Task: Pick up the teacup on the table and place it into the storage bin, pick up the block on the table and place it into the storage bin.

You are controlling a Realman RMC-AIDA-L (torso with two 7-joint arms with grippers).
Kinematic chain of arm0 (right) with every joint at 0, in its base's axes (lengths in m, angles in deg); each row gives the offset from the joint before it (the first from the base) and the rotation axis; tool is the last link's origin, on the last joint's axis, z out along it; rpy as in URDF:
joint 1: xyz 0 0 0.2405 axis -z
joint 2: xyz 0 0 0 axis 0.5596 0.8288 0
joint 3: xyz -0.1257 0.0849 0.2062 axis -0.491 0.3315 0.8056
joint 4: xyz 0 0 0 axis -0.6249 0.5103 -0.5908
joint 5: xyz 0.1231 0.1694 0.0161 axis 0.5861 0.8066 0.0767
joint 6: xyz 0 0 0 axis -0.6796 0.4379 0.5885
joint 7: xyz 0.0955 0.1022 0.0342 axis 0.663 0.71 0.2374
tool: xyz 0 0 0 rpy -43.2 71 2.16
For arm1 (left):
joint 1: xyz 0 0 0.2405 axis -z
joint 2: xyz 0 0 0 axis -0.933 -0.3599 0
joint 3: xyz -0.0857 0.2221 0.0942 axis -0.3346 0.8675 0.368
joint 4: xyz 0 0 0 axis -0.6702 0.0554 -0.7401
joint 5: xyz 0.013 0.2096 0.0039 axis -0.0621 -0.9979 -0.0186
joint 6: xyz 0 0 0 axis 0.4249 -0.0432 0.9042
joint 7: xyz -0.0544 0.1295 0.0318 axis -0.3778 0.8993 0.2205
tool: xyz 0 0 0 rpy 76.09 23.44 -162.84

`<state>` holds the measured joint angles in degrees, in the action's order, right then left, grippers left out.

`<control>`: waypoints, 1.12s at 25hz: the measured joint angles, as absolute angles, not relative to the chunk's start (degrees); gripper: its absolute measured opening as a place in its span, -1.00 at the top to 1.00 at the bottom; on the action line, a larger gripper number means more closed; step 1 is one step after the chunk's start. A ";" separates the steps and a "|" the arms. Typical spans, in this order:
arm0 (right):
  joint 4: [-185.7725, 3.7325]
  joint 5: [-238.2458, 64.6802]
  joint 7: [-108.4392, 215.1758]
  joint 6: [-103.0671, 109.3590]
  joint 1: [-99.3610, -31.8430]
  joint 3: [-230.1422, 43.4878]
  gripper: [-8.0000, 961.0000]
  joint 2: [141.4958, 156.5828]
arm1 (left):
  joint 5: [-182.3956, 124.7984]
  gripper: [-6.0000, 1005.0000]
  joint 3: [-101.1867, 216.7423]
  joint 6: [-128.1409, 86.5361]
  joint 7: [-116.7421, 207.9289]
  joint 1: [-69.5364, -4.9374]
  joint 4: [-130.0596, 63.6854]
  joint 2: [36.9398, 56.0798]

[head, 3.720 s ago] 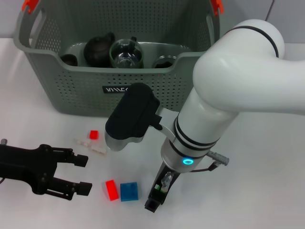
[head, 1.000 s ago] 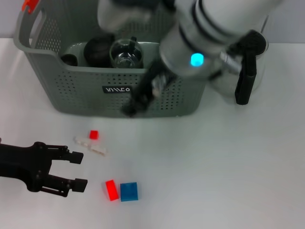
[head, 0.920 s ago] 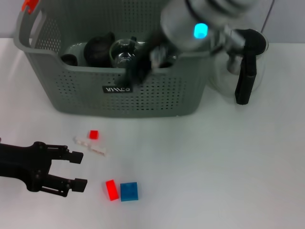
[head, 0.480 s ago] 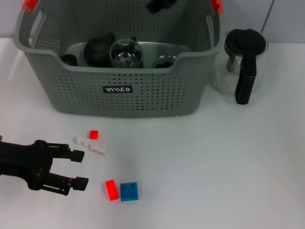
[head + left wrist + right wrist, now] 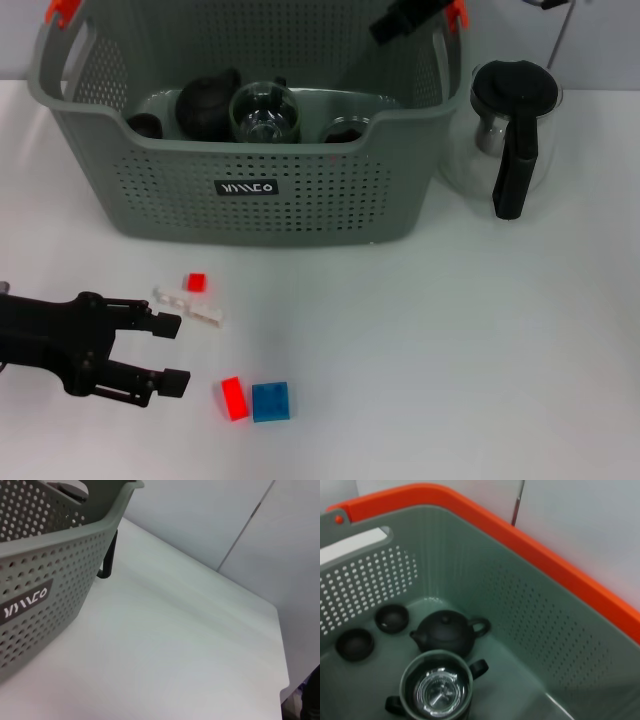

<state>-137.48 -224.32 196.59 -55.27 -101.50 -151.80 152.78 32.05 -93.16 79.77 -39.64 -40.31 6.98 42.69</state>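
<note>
Over the basket (image 5: 250,215) the right gripper (image 5: 410,17) hovers, jaws unreadable; the left gripper (image 5: 140,352) waits open-jawed beside the worktop's red block (image 5: 233,398), presumably next.

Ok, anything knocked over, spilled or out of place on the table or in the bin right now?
Nothing stands out. The storage bin sits upright with the dark teapot, glass pot and small cups standing inside. The glass kettle is upright beside it. Blocks, including the blue block, still lie scattered near the left gripper.
</note>
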 joint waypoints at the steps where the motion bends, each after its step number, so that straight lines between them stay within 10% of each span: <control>1: -137.07 -224.29 196.43 -55.12 -101.53 -151.80 0.10 152.78 | 32.04 -0.74 -93.15 79.75 -39.70 -40.26 6.99 42.74; 28: -154.91 -211.48 193.92 -56.97 -93.68 -150.83 -0.93 154.19 | 31.88 -0.74 -93.15 79.63 -39.78 -39.43 7.25 41.58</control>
<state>-154.91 -211.48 193.92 -56.97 -93.68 -150.83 154.19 31.88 -93.15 79.63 -39.78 -39.43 7.25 41.58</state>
